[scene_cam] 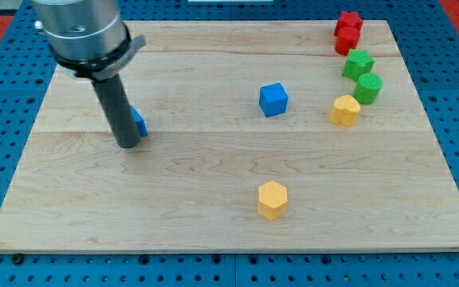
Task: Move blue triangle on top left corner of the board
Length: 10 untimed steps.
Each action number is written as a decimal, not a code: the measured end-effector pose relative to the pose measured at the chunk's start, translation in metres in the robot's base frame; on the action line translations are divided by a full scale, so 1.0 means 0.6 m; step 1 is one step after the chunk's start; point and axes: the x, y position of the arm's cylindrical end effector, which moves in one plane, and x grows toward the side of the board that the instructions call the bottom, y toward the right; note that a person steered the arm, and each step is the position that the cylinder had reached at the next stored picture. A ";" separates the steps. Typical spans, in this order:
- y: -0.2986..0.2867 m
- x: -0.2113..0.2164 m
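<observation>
The blue triangle (139, 122) lies on the left part of the wooden board (213, 207), mostly hidden behind my rod; only a blue edge shows to the rod's right. My tip (128, 145) rests on the board just below and to the left of that block, touching or nearly touching it. The board's top left corner (64, 36) lies above them, partly covered by the arm's grey body.
A blue cube (273, 99) sits near the middle. A yellow hexagon (272, 199) lies low centre. At the right stand a yellow block (344, 110), two green blocks (368, 87) (358, 62) and two red blocks (347, 30).
</observation>
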 end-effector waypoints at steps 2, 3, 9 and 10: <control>0.003 -0.029; -0.004 -0.048; -0.113 -0.234; -0.106 -0.295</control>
